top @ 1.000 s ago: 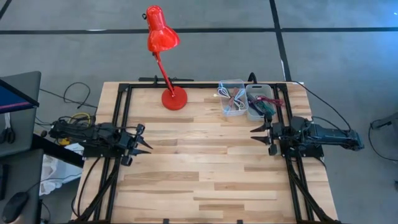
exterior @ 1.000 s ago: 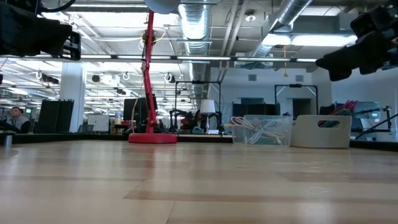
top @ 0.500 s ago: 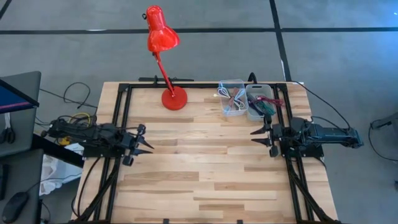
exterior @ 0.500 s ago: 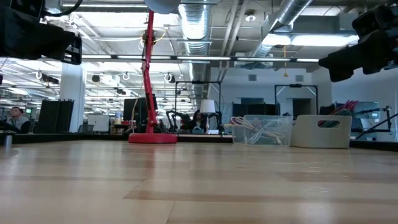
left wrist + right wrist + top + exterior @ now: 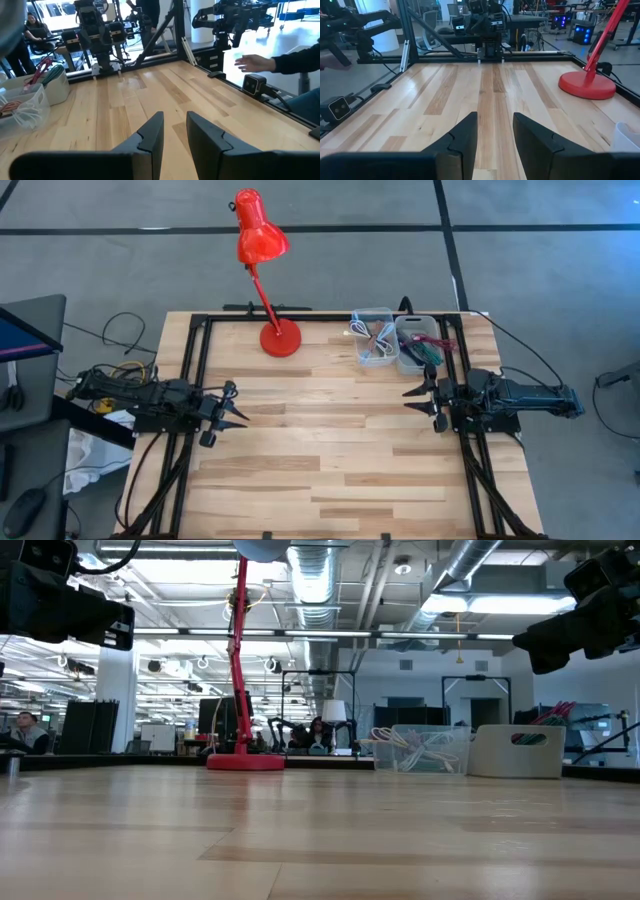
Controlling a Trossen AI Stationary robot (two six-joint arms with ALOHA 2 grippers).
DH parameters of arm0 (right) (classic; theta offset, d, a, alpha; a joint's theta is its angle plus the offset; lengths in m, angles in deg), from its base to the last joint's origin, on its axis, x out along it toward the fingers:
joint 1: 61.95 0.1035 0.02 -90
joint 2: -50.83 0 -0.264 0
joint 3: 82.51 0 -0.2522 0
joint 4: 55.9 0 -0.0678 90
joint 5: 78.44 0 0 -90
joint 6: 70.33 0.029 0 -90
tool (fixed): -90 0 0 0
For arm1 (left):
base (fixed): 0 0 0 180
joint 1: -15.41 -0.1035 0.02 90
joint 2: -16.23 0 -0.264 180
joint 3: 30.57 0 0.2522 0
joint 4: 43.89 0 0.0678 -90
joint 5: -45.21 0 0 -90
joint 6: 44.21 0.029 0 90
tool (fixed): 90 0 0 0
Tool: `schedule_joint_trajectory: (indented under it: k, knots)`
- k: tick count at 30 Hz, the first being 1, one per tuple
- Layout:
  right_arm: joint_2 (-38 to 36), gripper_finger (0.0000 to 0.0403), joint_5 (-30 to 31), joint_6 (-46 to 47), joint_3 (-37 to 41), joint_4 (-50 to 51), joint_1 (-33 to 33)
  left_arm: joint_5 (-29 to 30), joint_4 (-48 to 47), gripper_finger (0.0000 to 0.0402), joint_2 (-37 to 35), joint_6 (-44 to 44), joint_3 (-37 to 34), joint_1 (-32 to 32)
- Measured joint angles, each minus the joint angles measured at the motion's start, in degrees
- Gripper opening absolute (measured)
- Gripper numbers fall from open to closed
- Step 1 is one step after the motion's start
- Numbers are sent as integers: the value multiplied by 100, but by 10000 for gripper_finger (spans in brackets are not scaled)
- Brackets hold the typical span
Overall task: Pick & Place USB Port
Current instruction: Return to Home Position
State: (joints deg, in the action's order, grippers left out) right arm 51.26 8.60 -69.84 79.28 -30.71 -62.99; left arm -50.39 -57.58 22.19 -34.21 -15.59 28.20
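Note:
A clear bin (image 5: 373, 336) and a white bin (image 5: 417, 344) stand side by side at the table's far right, both holding coloured cables. No USB port shows on its own; it is hidden or out of view. My left gripper (image 5: 240, 406) hovers open at the table's left side, pointing level toward the right, with nothing between its fingers (image 5: 174, 131). My right gripper (image 5: 412, 400) hovers open at the right side just near of the bins, pointing left, also with nothing in it (image 5: 495, 131).
A red desk lamp (image 5: 279, 337) stands on its round base at the far middle, its head reaching past the far edge. A person's hand (image 5: 254, 62) in a dark sleeve hovers beyond the table's near edge. Bare wood lies between the two grippers.
My left arm has eased a little toward the table's middle and sunk slightly in the low view. Its gripper stays open.

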Motion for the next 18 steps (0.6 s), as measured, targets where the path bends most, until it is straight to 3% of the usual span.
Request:
schedule_joint_trajectory:
  k: [18]
  knots:
    - [2, 118, 0, 0, 0, 4, 0, -2, 48, 84, 32, 2, 0, 0]
